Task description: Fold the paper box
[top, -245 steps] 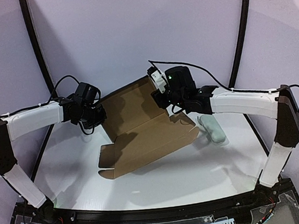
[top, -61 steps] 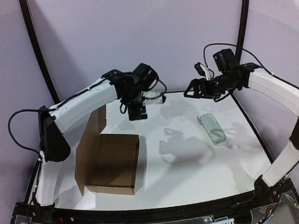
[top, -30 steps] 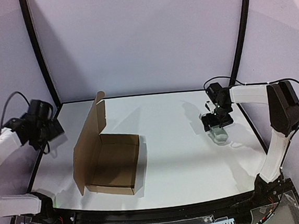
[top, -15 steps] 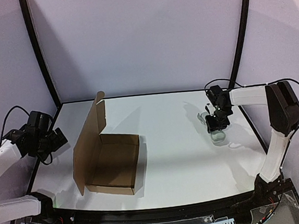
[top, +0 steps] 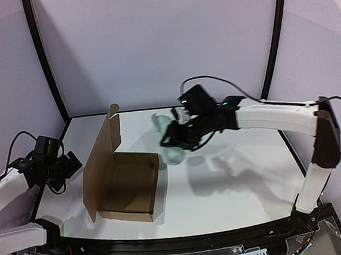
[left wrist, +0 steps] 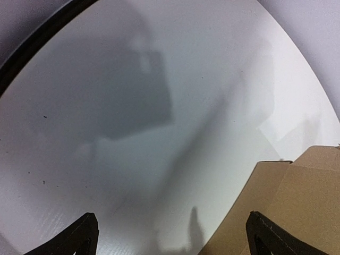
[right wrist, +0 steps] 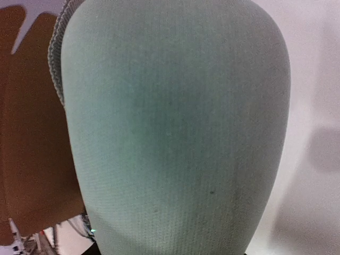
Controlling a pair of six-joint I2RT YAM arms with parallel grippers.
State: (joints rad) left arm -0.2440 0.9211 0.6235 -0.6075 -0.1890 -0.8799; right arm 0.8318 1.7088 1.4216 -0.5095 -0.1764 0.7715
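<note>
The white desk (top: 241, 181) fills the scene, curved along its near edge and closed in by pale walls at the far side.

The paper box (top: 130, 181) sits on the left half of the desk. It is an open brown cardboard tray with low walls, and a tall flap stands upright along its left side. In the left wrist view one cardboard corner shows at the lower right, resting on the desk.

The right arm (top: 271, 116) reaches from the right side across to the middle of the desk, above the surface, just right of the box's far right corner. The left arm (top: 8, 183) is folded back at the left edge of the desk, apart from the box.

The pale grey-green case (top: 171, 150) is off the desk at the tip of the right arm, blurred in the top view. It casts a shadow on the desk to its right. In the right wrist view its woven surface fills nearly the whole picture, with brown cardboard at the left behind it.

The right tool (top: 177, 137) is pinching the case.

The left tool (left wrist: 172, 239) is spread wide, with its two dark fingertips at the bottom corners of the wrist view and nothing between them.
</note>
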